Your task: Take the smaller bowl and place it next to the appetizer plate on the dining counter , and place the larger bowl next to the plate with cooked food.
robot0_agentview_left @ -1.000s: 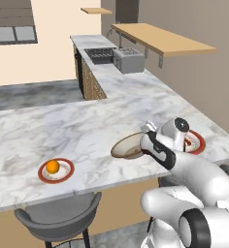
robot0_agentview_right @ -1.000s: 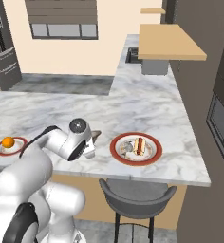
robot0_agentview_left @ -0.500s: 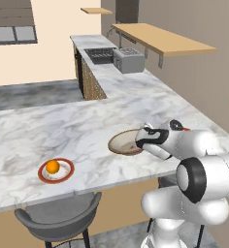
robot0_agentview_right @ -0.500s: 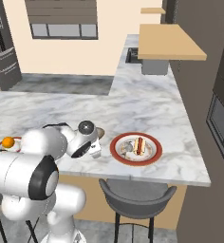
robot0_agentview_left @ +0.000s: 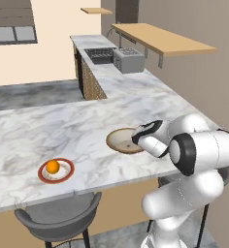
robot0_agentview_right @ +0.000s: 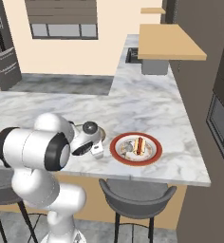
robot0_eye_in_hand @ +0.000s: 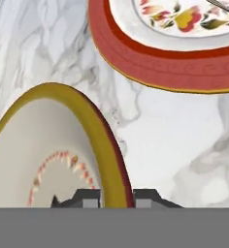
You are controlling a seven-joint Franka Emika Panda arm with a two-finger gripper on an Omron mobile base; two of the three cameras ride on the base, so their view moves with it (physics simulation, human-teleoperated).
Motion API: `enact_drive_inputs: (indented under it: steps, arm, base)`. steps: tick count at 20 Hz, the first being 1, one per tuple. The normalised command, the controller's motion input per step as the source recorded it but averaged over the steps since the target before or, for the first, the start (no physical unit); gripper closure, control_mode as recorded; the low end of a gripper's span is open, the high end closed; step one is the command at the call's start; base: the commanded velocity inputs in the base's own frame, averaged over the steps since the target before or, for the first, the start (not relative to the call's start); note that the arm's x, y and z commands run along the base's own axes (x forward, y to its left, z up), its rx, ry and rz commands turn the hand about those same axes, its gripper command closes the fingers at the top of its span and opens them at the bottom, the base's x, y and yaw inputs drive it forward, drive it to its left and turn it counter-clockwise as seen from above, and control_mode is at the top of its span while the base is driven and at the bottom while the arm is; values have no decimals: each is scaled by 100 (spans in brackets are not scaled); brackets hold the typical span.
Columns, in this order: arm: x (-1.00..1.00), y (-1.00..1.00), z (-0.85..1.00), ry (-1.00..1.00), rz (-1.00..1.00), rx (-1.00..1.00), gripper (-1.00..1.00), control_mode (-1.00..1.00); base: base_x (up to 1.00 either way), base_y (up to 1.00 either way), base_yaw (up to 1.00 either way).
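Right now the wide, shallow cream bowl with the brown-gold rim (robot0_agentview_left: 122,140) is held tilted just above the long white-grey veined marble dining counter (robot0_agentview_left: 48,131), near its front edge. The white arm's two-finger gripper (robot0_eye_in_hand: 116,197) is down at the bowl's right-hand rim. In the hand view the two small dark fingertips (robot0_eye_in_hand: 89,197) stand one on each side of the bowl's (robot0_eye_in_hand: 43,160) gold rim, close against it, so the claw looks pinched on the rim, though I cannot tell how firmly it bites. Faint reddish marks ring the inside of the bowl.

Just beside the bowl, on its right, lies the round red-rimmed white plate with brownish pieces of food (robot0_agentview_right: 136,148); bare marble shows between the two in the hand view, so they are near but not touching. From the right base view the gripper (robot0_agentview_right: 96,151) sits between the bowl (robot0_agentview_right: 100,134) and that plate.

Well apart, toward the left end of the same counter, is the small round red-rimmed white plate carrying one orange ball (robot0_agentview_left: 56,170). A grey stool (robot0_agentview_left: 58,222) stands below the counter's front edge under it.
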Motion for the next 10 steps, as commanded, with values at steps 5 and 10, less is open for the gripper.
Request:
enact_drive_inputs:
  steps: [5,10]
  arm:
    - [-18,-19,26,0,0,0,-100,-100]
    - [-3,0,82,0,9,0,-100,-100]
  base:
    - [0,0,0]
    - [0,0,0]
